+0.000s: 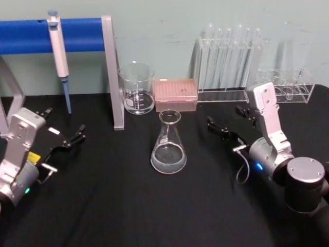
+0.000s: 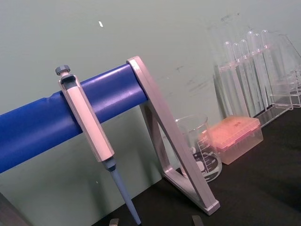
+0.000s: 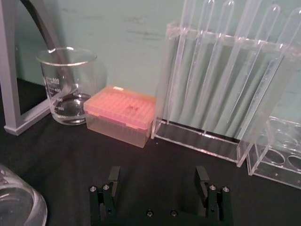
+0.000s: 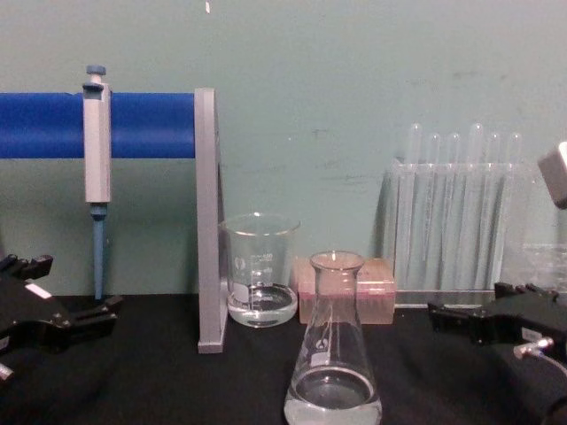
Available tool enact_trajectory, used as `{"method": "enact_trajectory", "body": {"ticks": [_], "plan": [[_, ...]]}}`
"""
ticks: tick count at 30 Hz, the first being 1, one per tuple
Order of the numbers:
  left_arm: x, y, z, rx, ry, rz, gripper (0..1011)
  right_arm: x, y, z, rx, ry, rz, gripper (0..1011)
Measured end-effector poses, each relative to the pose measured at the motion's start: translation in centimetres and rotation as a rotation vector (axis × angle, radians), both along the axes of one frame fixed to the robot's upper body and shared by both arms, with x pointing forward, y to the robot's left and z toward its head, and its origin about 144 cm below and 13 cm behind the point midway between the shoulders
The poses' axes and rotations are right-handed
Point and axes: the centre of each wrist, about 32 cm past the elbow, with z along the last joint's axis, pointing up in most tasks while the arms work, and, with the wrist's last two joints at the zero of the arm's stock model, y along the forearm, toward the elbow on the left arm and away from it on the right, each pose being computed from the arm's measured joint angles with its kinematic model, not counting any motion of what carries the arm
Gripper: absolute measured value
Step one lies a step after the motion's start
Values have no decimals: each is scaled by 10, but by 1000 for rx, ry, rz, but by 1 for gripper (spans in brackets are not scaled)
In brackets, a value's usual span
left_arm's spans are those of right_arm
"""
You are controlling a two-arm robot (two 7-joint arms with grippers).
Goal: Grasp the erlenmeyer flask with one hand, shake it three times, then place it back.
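the erlenmeyer flask stands upright on the black table, near the middle and a bit toward the front, with a little clear liquid in its wide base. nothing touches it. behind it sits a pink tip box, and to that box's left a glass beaker with white marks. a grey stand carries a blue bar, and a pipette hangs from that bar with its tip pointing down. on the far right a clear rack of test tubes stands against the wall, with a lower clear rack beside it.

the right gripper rests low over the table to the flask's right, well apart from it, its jaws spread wide and holding nothing; from its wrist camera the two fingers stand far apart, facing the tip box and the tubes, with the flask's edge at the corner. the left gripper lies by the table's left side, near the pipette stand, its jaws parted too and empty, pointing toward the stand.
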Motion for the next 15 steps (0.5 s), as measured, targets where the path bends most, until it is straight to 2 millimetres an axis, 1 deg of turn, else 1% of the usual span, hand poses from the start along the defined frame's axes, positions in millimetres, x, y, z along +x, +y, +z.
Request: {"method": "enact_trajectory", "body": {"ticks": [15], "plan": [[0, 0, 0, 0, 0, 0, 1001, 0, 0, -1, -15, 10, 4, 1000]]}}
